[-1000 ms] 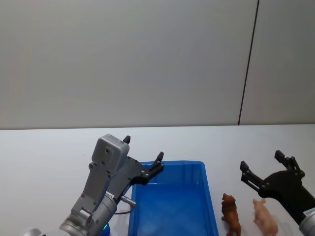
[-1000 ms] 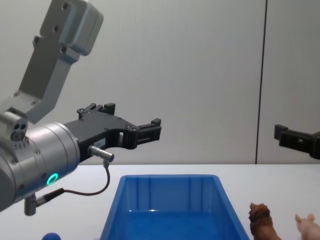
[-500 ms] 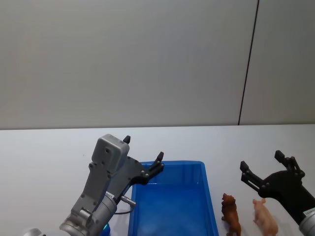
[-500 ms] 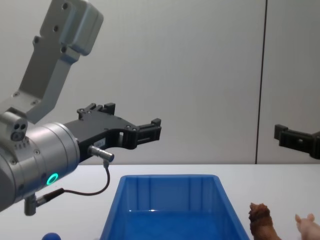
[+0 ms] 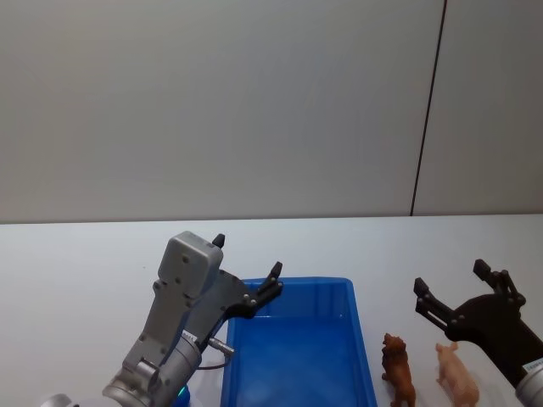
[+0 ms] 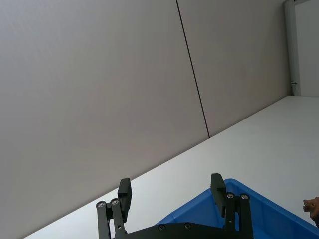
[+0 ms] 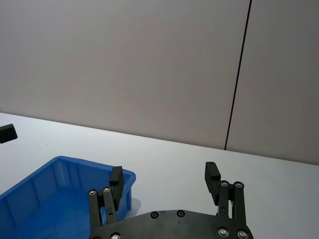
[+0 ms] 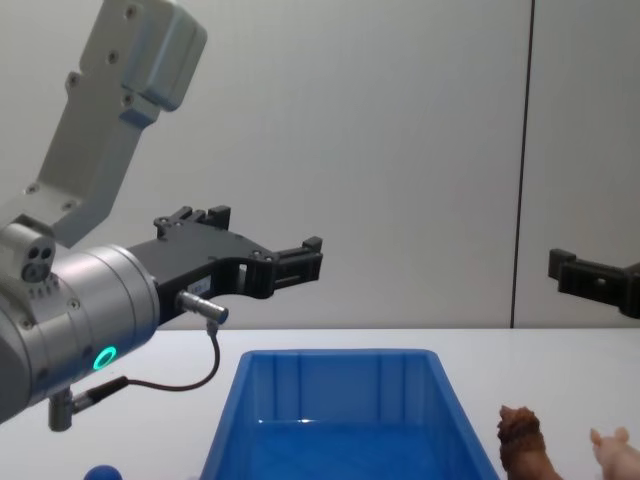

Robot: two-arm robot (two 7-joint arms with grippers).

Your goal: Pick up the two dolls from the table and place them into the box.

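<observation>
Two dolls stand upright on the table (image 5: pixel 85 271) below the right gripper (image 5: pixel 451 276), short of its fingertips: pink doll (image 5: pixel 456 376) beneath it, brown doll (image 5: pixel 398 370) toward the box (image 5: pixel 314 280). The right gripper is raised, spread, empty. The left gripper (image 5: pixel 247 254), likewise spread and empty, hangs above the box's far left corner.

Box (image 5: pixel 297 360) on table (image 5: pixel 76 271), centre. Lion doll (image 5: pixel 399 370) just right of box; pig doll (image 5: pixel 456 377) right of lion doll, near. Left gripper (image 5: pixel 247 254) raised over box's far left corner; right gripper (image 5: pixel 450 275) raised behind both.
</observation>
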